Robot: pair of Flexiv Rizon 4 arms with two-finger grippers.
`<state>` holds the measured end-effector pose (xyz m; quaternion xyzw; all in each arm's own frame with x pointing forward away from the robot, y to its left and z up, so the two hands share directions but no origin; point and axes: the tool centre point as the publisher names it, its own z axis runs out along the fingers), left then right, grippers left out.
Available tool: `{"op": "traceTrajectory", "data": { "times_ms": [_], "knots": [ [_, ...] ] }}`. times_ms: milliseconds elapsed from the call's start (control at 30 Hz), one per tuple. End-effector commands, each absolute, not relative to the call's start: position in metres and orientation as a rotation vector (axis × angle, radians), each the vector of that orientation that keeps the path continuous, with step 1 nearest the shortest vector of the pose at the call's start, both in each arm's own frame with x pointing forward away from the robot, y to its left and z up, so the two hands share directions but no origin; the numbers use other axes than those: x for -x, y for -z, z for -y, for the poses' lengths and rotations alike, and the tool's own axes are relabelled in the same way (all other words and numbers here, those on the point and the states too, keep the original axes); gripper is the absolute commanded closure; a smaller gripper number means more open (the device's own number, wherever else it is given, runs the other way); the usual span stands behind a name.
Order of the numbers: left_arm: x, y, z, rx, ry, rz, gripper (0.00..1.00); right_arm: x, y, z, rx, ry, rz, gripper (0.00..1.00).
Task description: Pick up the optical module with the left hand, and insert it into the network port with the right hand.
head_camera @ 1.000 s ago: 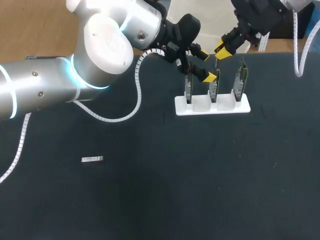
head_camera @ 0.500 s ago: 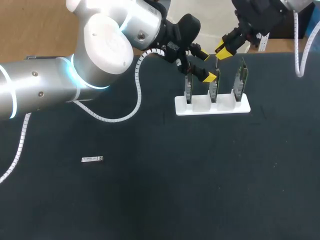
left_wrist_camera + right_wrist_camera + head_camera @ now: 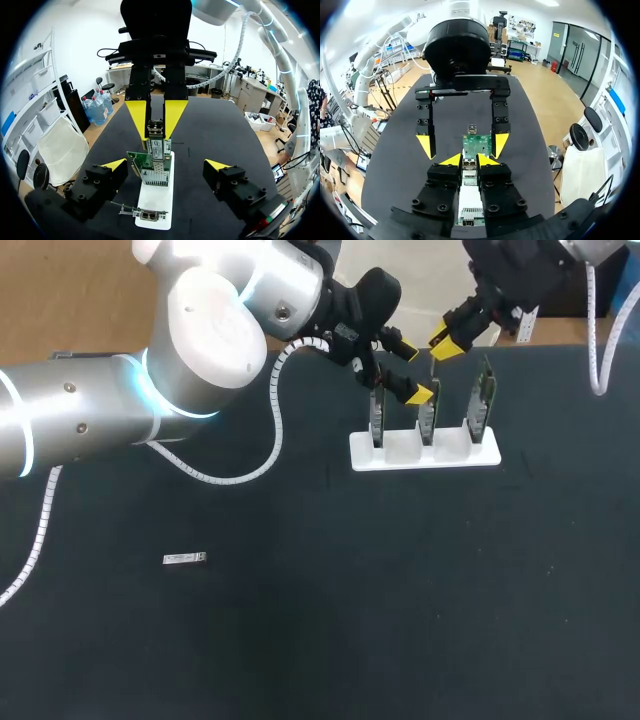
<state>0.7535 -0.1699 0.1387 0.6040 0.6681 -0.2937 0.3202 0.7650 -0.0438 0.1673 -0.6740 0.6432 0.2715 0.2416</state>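
Dark matting covers the table (image 3: 400, 590). Toward its far side stands a white rack (image 3: 420, 455) with three green circuit boards upright in its slots.

Both arms meet over the middle board (image 3: 428, 418). The left gripper (image 3: 415, 370) comes in from the left with its claw wide. In the left wrist view the left gripper (image 3: 165, 165) has a yellow tip on either side of the middle board (image 3: 150, 167), and neither tip touches it.

The right gripper (image 3: 443, 343) comes down from the far right corner and hangs just above the same board. Its claw is narrow. From the left wrist camera the right gripper (image 3: 156, 135) has its two yellow fingers pressed against the sides of a small metal module, the gripped module (image 3: 155, 129), which sits at the board's top edge. How far it sits in the port I cannot tell. The right wrist view shows the right gripper (image 3: 468, 160) with tips close together just above the middle board (image 3: 477, 142), and the left gripper (image 3: 463, 150) spread wide beyond it.

A second piece, the loose module (image 3: 184, 558), lies flat on the table well apart from the rack, toward the near left, with nothing touching it.
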Motion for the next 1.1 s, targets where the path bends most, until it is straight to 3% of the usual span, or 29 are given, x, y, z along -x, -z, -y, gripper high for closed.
{"op": "traceTrajectory", "data": {
  "times_ms": [33,600,633,667,700,1100],
  "knots": [
    [-0.7547,-0.1391,0.1712,-1.59,0.77,-1.761,0.0,-0.7647,-0.1664,0.0439,1.84,-0.742,-1.758,1.0],
    [-0.7547,-0.1391,0.1712,-1.59,0.77,-1.761,0.0,-0.7654,-0.1601,0.0447,1.835,-0.754,-1.773,1.0],
    [-0.7547,-0.1391,0.1712,-1.59,0.77,-1.761,0.0,-0.7653,-0.16,0.0449,1.836,-0.755,-1.774,0.92],
    [-0.7547,-0.1391,0.1712,-1.59,0.77,-1.761,0.0,-0.7652,-0.16,0.0449,1.837,-0.754,-1.775,0.37],
    [-0.7547,-0.1391,0.1712,-1.59,0.77,-1.761,0.0,-0.7647,-0.1605,0.0454,1.838,-0.756,-1.77,0.0],
    [-0.7547,-0.1391,0.1712,-1.59,0.77,-1.761,0.0,-0.7649,-0.169,0.0527,1.79,-0.809,-1.752,0.0]
  ]
}}
